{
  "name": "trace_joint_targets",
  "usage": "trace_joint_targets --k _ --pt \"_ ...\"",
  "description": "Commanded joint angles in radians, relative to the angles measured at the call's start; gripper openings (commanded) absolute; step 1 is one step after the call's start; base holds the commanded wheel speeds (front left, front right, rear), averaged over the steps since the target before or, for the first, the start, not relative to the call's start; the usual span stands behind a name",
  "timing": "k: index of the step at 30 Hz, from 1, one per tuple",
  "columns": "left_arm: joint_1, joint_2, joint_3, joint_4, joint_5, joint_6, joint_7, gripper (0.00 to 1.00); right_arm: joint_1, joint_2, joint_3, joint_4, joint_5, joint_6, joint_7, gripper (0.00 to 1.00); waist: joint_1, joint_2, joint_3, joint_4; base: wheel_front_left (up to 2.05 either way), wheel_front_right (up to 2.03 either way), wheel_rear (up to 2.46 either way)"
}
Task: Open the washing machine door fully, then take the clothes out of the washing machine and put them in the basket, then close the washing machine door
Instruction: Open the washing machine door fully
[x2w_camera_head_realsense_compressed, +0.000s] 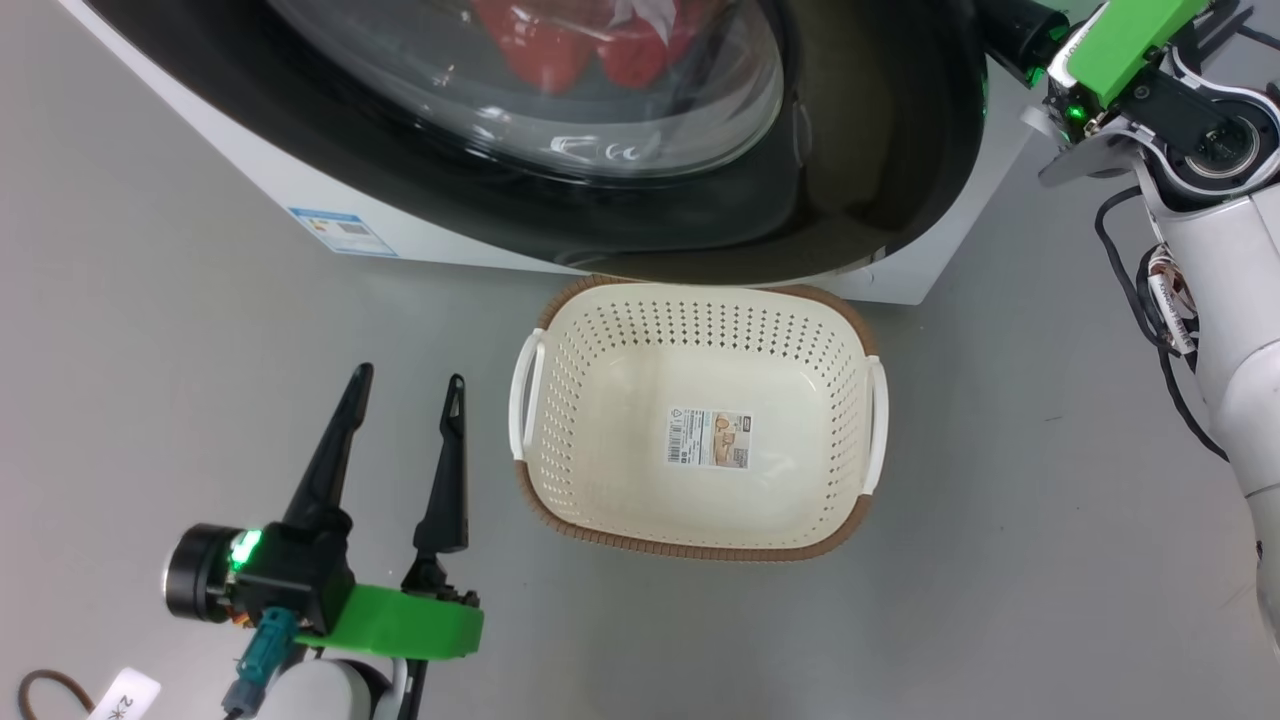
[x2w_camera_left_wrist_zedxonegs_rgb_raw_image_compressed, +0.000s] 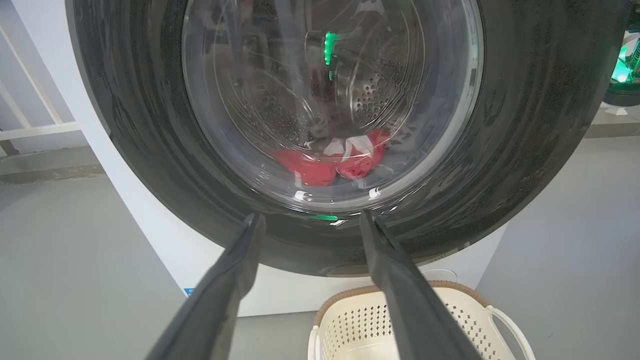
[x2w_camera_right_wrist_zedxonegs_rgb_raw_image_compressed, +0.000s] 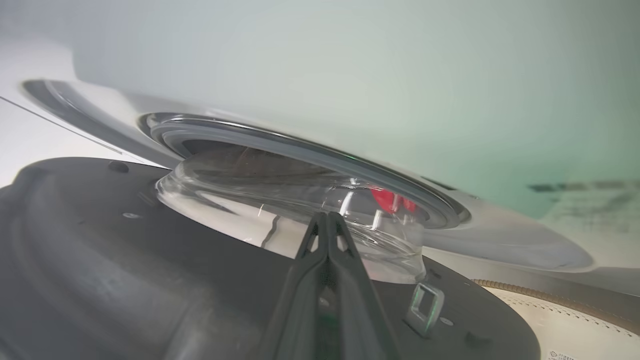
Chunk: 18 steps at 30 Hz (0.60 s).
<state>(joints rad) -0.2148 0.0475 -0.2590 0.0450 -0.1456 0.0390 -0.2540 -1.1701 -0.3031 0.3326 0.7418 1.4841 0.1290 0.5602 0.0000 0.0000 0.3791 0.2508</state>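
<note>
Washing machine door (x2w_camera_head_realsense_compressed: 880, 150) stands ajar, my right claw (x2w_camera_right_wrist_zedxonegs_rgb_raw_image_compressed: 326, 217) pinched empty behind it. I should push steadily outward along its swing; left claw (x2w_camera_head_realsense_compressed: 410, 378) hangs spread.

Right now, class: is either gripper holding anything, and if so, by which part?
Nothing is held. The left gripper has its jaws open beside the basket; the right gripper has its jaws shut on nothing behind the washing machine door.

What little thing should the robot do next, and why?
Probably push the washing machine door wider with the right gripper. That gripper is shut and sits behind the door, which stands only ajar. The clothes lie in the drum, and the basket is empty.
</note>
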Motion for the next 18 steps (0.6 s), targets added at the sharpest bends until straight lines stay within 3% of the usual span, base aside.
trace_joint_targets --k 1,18 --pt "-0.012 0.015 0.038 -0.017 -0.003 0.002 -0.008 1.00 0.001 0.027 0.016 -0.047 0.011 0.002 0.019 0.00 0.0000 0.0000 -0.006 -0.005 0.00 0.00 0.00" --pt "0.005 0.016 0.058 -0.016 -0.004 0.002 -0.008 1.00 0.113 0.014 0.063 -0.176 0.034 0.002 0.107 0.00 0.0000 0.0000 -0.054 -0.041 0.00 0.00 0.00"
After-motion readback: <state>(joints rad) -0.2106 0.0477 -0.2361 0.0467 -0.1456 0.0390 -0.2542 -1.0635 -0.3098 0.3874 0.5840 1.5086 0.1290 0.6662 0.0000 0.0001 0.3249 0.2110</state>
